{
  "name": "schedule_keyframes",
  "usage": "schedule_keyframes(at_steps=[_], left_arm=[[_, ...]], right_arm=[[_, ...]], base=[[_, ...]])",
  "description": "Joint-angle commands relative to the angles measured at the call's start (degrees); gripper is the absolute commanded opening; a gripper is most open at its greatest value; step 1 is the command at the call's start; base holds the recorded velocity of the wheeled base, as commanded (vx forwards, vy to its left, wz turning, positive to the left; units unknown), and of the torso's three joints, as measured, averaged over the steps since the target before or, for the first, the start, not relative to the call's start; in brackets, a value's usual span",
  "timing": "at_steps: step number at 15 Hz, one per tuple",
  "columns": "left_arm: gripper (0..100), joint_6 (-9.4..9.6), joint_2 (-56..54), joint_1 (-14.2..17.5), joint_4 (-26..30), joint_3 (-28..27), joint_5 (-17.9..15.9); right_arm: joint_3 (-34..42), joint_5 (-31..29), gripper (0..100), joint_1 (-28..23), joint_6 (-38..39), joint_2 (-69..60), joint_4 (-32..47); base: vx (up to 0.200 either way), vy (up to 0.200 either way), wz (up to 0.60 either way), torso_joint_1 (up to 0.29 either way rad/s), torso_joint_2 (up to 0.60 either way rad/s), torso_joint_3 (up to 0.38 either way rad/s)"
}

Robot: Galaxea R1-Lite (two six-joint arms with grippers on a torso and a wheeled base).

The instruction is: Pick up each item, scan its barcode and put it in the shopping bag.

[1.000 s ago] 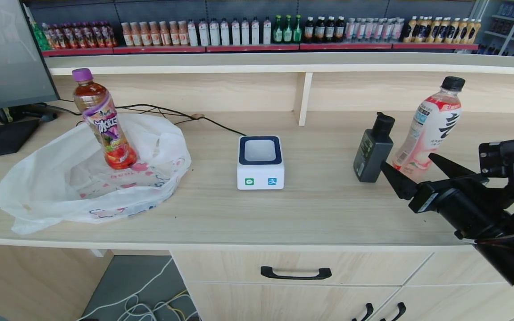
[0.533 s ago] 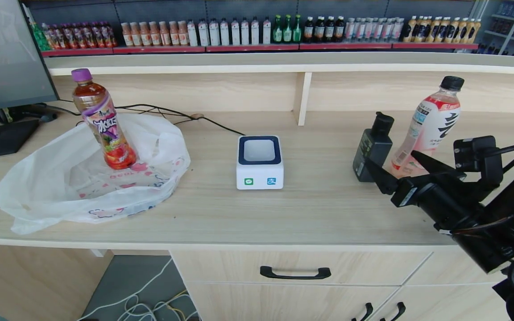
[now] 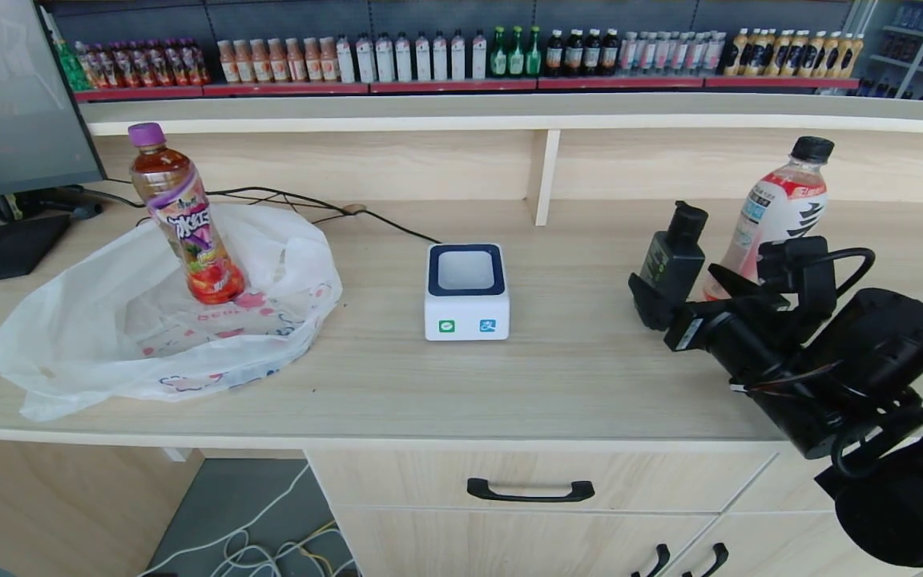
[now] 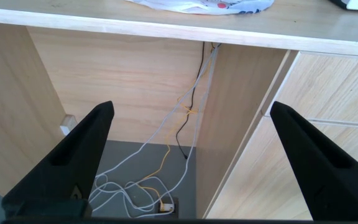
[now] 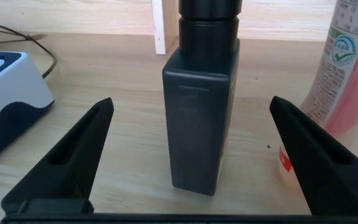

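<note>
A dark rectangular bottle (image 3: 670, 260) with a black cap stands upright on the counter at the right; it also stands between the fingers in the right wrist view (image 5: 202, 124). My right gripper (image 3: 682, 292) is open, its fingers on either side of the bottle's base without touching. Just right of it stands a pink drink bottle (image 3: 774, 212) (image 5: 347, 81). A white scanner (image 3: 466, 291) (image 5: 5, 93) sits mid-counter. On the left a white shopping bag (image 3: 93, 336) (image 4: 197, 5) lies open with a red tea bottle (image 3: 185, 216) upright in it. My left gripper (image 4: 191, 162) hangs open below the counter edge.
A monitor (image 3: 5, 96) stands at the far left, with black cables (image 3: 309, 204) running behind the bag. A raised wooden ledge (image 3: 509, 120) runs along the back of the counter. Drawers with black handles (image 3: 530, 490) sit below. Cables (image 4: 154, 186) lie on the floor under the counter.
My right gripper has moved forward and left, from the counter's front right to around the dark bottle. Nothing else has moved.
</note>
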Motion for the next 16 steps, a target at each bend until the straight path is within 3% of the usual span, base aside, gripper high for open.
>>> schedule_keyframes(at_steps=[1,8,16], left_arm=[[100,0.04,0.0,0.0,0.0,0.0,0.0],[100,0.04,0.0,0.0,0.0,0.0,0.0],[100,0.04,0.0,0.0,0.0,0.0,0.0]], right_arm=[[-2.6,-0.3,100,0.3,-0.2,2.9,-0.1],[-10.4,-6.4,100,0.3,-0.4,8.0,-0.1],[-12.7,-6.7,100,-0.4,-0.2,9.5,-0.1]], base=[[0.000,0.000,0.00,0.000,0.00,0.000],[0.000,0.000,0.00,0.000,0.00,0.000],[0.000,0.000,0.00,0.000,0.00,0.000]])
